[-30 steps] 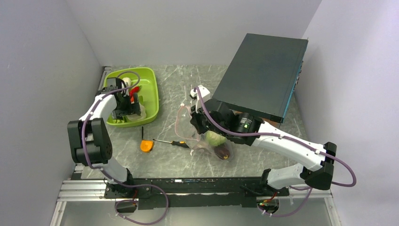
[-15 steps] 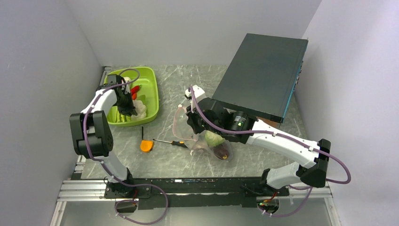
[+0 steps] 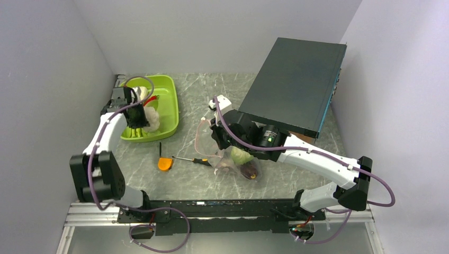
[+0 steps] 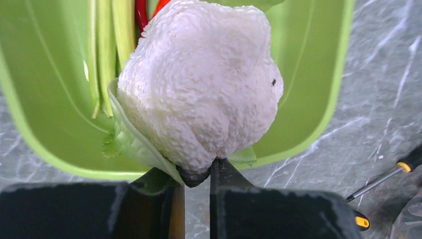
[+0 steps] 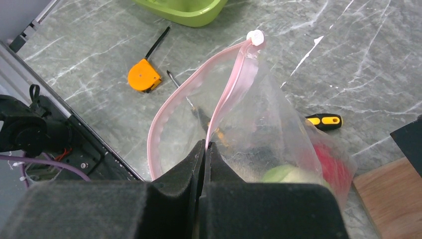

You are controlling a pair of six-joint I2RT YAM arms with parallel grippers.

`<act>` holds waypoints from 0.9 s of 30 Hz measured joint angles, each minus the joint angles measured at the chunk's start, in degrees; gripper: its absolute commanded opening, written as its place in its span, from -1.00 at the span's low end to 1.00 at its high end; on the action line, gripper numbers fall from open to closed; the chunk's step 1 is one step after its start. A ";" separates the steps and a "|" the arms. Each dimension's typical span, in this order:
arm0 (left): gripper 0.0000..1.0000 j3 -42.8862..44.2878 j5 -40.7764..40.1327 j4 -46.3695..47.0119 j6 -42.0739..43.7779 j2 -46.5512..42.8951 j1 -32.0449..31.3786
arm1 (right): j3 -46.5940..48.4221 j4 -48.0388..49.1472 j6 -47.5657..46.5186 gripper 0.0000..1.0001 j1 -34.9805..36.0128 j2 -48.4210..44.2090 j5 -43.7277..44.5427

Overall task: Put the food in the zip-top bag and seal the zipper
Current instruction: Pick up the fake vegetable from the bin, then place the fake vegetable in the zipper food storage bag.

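Note:
My left gripper (image 4: pixel 196 174) is shut on the base of the white cauliflower (image 4: pixel 199 84), which hangs just above the lime-green tray (image 4: pixel 45 124). From above, the left gripper (image 3: pixel 136 114) and cauliflower (image 3: pixel 151 117) sit over the tray's near half. Red chili peppers (image 4: pixel 142 12) and green stalks (image 4: pixel 107 50) lie in the tray. My right gripper (image 5: pixel 205 144) is shut on the pink zipper (image 5: pixel 229 94) and holds the mouth of the clear zip-top bag (image 5: pixel 268 119) up and open. Inside the bag lie a light-green leafy head (image 3: pixel 241 155) and a dark purple-red piece (image 3: pixel 249 170).
An orange tape measure (image 3: pixel 165 163) and a yellow-and-black-handled screwdriver (image 3: pixel 198 160) lie on the marble table between tray and bag. A large dark box (image 3: pixel 294 84) stands tilted at the back right, over a wooden block (image 5: pixel 388 194).
The left gripper has shut on the cauliflower and raised it off the tray floor. The right gripper has kept hold of the bag's mouth and barely moved.

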 measured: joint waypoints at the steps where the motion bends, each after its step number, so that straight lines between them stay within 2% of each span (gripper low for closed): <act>1: -1.00 -0.92 -0.02 1.05 0.02 -2.25 0.00 | 0.00 -0.02 -0.02 -1.00 0.00 -0.07 0.07; 7: -1.00 -7.67 1.36 6.60 0.31 -19.15 -0.04 | 0.00 -0.09 0.02 -1.00 0.00 -0.98 0.61; 12: -1.00 -11.98 10.08 7.98 -1.88 -31.93 -0.42 | 0.00 -0.15 0.02 -1.00 0.00 -1.14 0.90; 18: -1.00 -17.25 27.67 10.95 -12.44 -46.42 -3.02 | 0.02 0.02 0.04 -1.00 0.00 -1.14 0.92; 22: -1.00 -19.87 35.82 18.45 -21.77 -54.93 -6.62 | -0.48 0.85 0.44 -1.00 0.00 -1.84 0.87; 27: -1.00 -24.90 36.74 29.16 -31.85 -58.21 -13.88 | -2.21 2.86 1.95 -1.00 0.00 -4.00 0.63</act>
